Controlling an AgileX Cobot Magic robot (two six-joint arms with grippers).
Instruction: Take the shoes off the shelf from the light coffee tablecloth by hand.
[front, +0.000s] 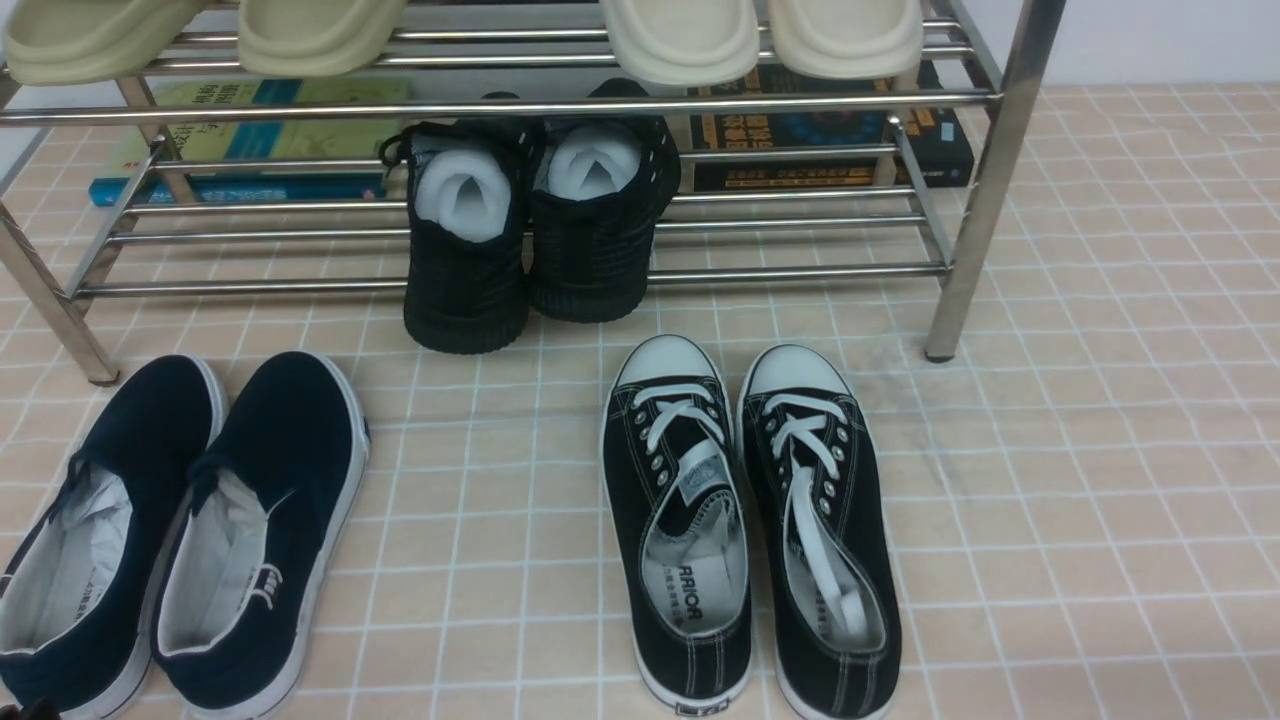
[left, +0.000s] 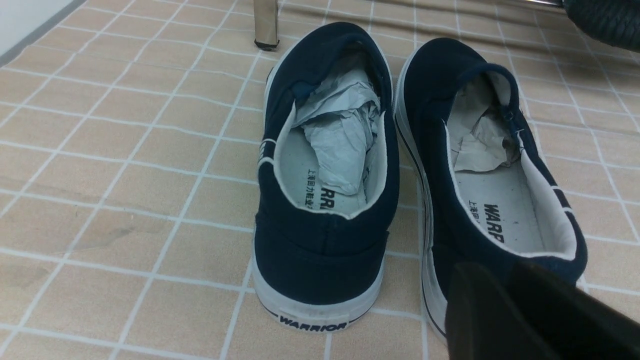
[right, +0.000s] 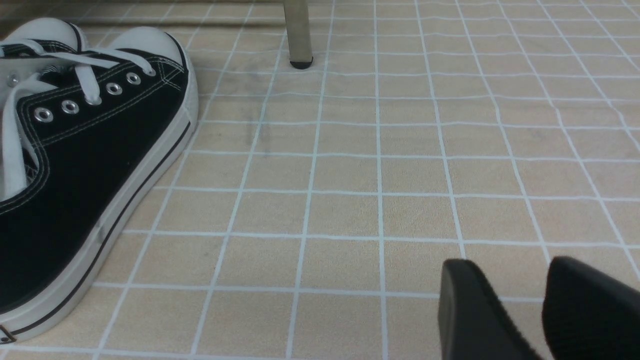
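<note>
The navy-blue slip-on shoes (front: 180, 520) stand side by side on the light coffee tablecloth (front: 1100, 450) at the front left, in front of the chrome shelf (front: 500, 105), heels toward me. In the left wrist view both shoes (left: 325, 150) show crumpled paper inside and "WARRIOR" on the insole. My left gripper (left: 500, 272) sits just behind the heel of the right-hand shoe, fingers slightly apart and empty. My right gripper (right: 505, 270) hovers over bare cloth, slightly open and empty, to the right of the black lace-up sneakers.
Black lace-up sneakers (front: 750, 520) with white toe caps stand on the cloth at centre front. Black knit shoes (front: 540, 230) stuffed with white foam sit on the shelf's lower tier. Cream slippers (front: 680, 40) lie on the top tier. Books (front: 250, 140) lie behind the shelf.
</note>
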